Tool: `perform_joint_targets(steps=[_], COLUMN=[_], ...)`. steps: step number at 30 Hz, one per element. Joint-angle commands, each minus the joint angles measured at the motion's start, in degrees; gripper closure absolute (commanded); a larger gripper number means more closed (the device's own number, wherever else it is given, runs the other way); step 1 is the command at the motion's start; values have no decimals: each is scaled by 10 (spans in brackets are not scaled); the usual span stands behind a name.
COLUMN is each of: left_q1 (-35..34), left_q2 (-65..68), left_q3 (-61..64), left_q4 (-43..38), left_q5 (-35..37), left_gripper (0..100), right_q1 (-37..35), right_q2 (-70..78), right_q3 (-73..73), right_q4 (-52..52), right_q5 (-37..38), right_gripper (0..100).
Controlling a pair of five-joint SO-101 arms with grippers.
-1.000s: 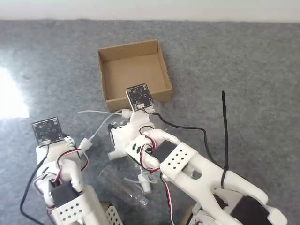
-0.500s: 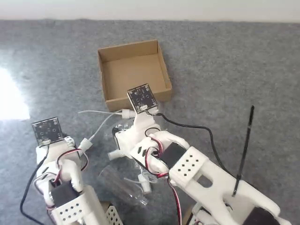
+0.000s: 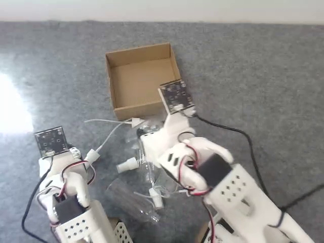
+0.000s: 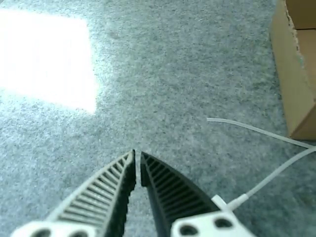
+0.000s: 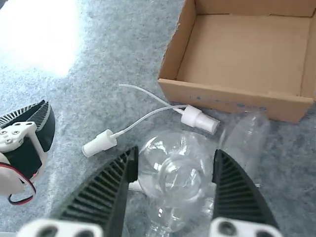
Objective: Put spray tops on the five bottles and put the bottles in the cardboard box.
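Note:
My right gripper (image 5: 173,197) is shut on a clear bottle (image 5: 175,170) with no top, one finger on each side of its round body; in the high view it hangs just in front of the cardboard box (image 3: 117,107). A second clear bottle (image 5: 247,131) lies beside it near the box wall (image 5: 222,101). Two white spray tops (image 5: 200,119) (image 5: 98,143) with long tubes lie on the carpet. My left gripper (image 4: 137,158) is shut and empty, low over the carpet at the left, apart from the bottles.
More clear bottles (image 3: 129,197) and loose spray tops (image 3: 126,164) (image 3: 154,198) lie between the two arms. The box is open with nothing in it. Grey carpet (image 3: 263,76) stretches right of the box, with a bright sunlit patch (image 3: 10,106) at the far left.
My right arm has swung to the right and turned, its camera board now nearer the box's right corner, carrying the bottle. The left arm has kept still.

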Motion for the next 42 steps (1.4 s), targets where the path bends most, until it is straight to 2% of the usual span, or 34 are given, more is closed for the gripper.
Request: perform_joint_targets(steps=[1, 13, 23, 27, 34, 42], left_q1=[-3, -3, -2, -2, -2, -2], left_q2=[-8, -8, -8, -8, -8, -8], left_q3=[-10, -10, -10, -10, -10, -10], left_q4=[-14, -14, -14, -14, -14, -14], left_q5=[-4, -4, -4, -4, -4, -4], left_gripper=[988, 988, 988, 988, 988, 988], right_q1=[38, 190, 303, 318, 320, 318], right_q2=[-65, -82, -80, -58, 61, 148], right_q3=[-47, -50, -45, -45, -69, -92], right_q4=[43, 115, 126, 126, 121, 87], right_q5=[30, 70, 189, 211, 239, 240], right_gripper=[826, 826, 826, 824, 822, 821])
